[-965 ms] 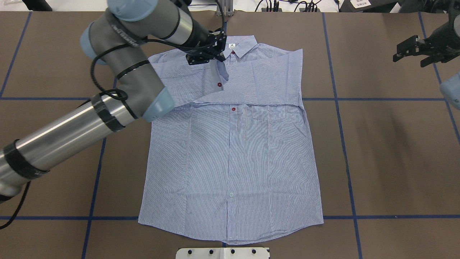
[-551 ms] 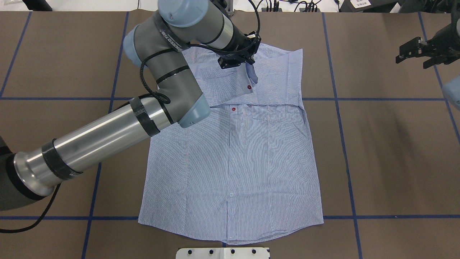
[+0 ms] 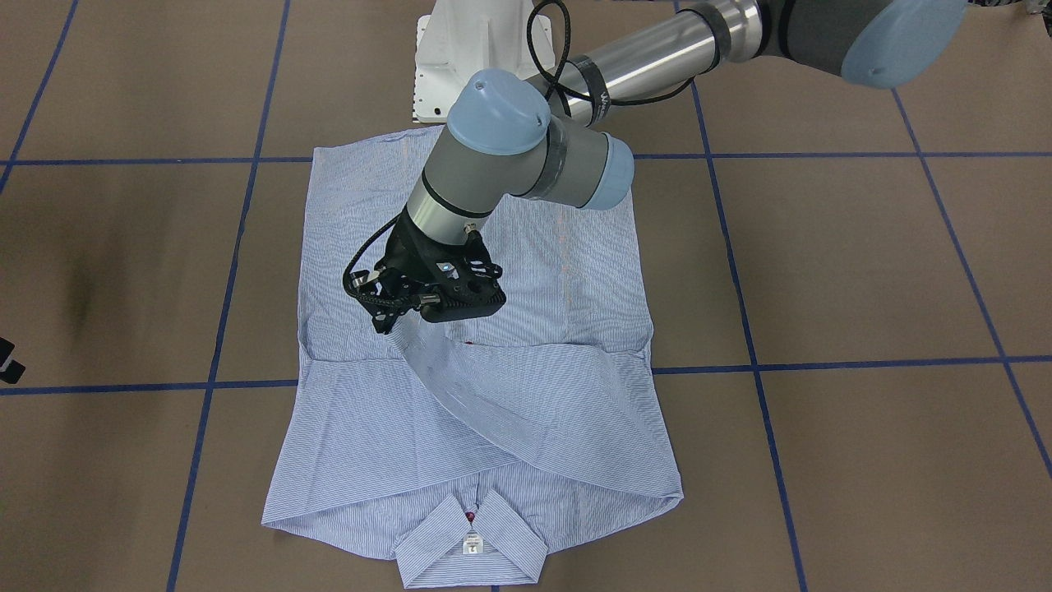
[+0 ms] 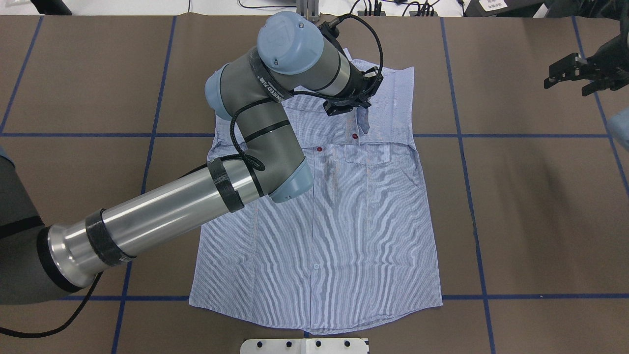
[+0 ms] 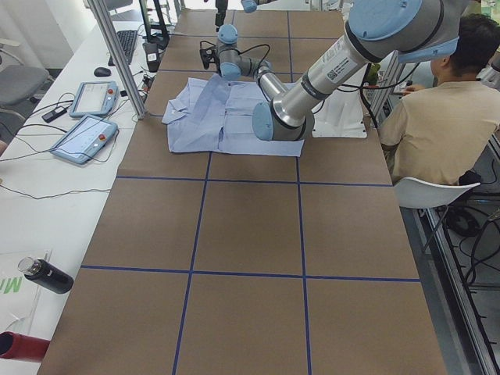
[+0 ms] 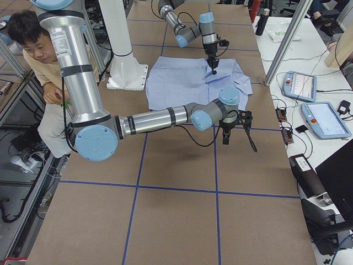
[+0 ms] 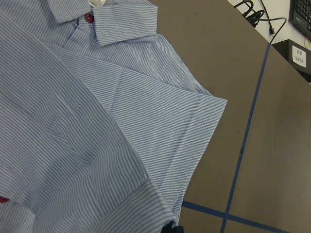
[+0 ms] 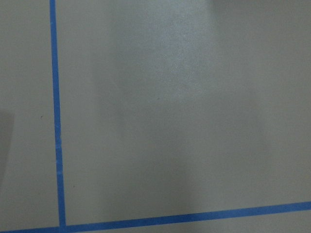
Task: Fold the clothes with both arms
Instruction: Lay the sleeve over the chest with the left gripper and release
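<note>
Deals here with a fine-striped button-up shirt [image 4: 334, 221], spread flat and front up in the middle of the brown table [image 4: 540, 196], with the collar [image 3: 468, 543] at the far side and the hem near the robot. Looks light, limp and probably a little slippery; should sag and crease rather than hold a shape, so is best taken by the firmer doubled parts: cuffs, hem corners, shoulder seams. Pinches the left sleeve cuff [image 4: 362, 124] in the closed left gripper [image 4: 361, 107], raised over the chest right of the button line. Reaches in from the near left, wrist turned downward. Hangs the right gripper [image 4: 565, 76] far right, well apart from the cloth, fingers spread, holding nothing
</note>
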